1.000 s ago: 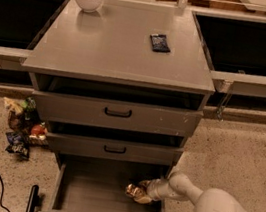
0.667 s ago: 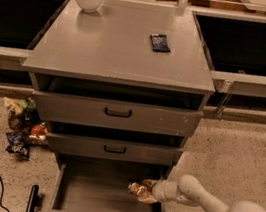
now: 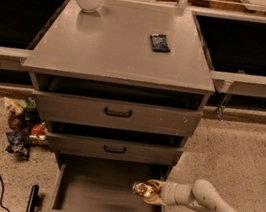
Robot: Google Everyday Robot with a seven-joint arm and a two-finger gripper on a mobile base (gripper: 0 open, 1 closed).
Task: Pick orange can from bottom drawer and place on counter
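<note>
Camera view — tool (image 3: 151,193) clamped on orange can (image 3: 140,188) inside bottom drawer (image 3: 88,192), rt side; pick underway — next likely: lift clear of 2 upper drawers (image 3: 116,113) to tabletop (image 3: 112,49).

At three o'clock in the matt grey metal bottom drawer (image 3: 98,193), my smooth cream fingers (image 3: 156,199) clasp the shiny orange can (image 3: 142,188).

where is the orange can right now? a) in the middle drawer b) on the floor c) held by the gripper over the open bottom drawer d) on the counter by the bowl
c: the jaws of the gripper hold the orange can over the right side of the open bottom drawer, below the counter.
</note>
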